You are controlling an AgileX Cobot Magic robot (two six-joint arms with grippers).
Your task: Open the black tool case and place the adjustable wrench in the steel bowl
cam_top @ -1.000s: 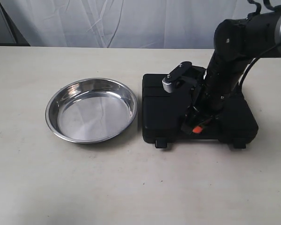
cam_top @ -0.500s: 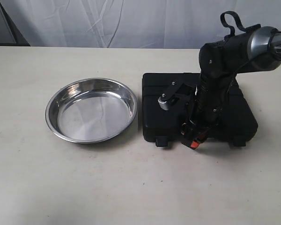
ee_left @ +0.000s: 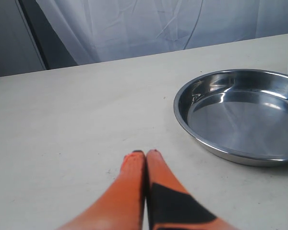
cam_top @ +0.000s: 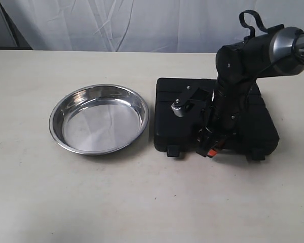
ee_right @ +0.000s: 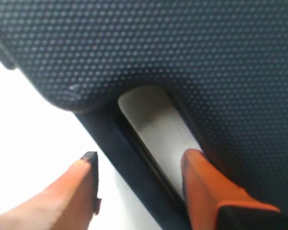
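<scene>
The black tool case [cam_top: 175, 121] lies closed on the table, right of the steel bowl [cam_top: 99, 119]. The bowl holds nothing. The adjustable wrench is hidden inside the case. My right gripper [cam_top: 209, 147] is at the case's front edge, open. In the right wrist view its fingertips [ee_right: 89, 160] straddle the handle bar [ee_right: 127, 153] of the case [ee_right: 182, 48]: one fingertip sits in the handle cut-out, the other outside over the table. My left gripper [ee_left: 145, 153] is shut on nothing and is held high over the table near the bowl [ee_left: 240, 115].
Two latches [cam_top: 173, 151] [cam_top: 257, 154] stick out from the case's front edge, one either side of my right gripper. A white curtain hangs behind the table. Bare tabletop [cam_top: 142, 202] lies in front of the bowl and case.
My right arm has swung forward and down. Its gripper went from above the lid to the case's front handle edge. The bowl and left gripper stay put.
</scene>
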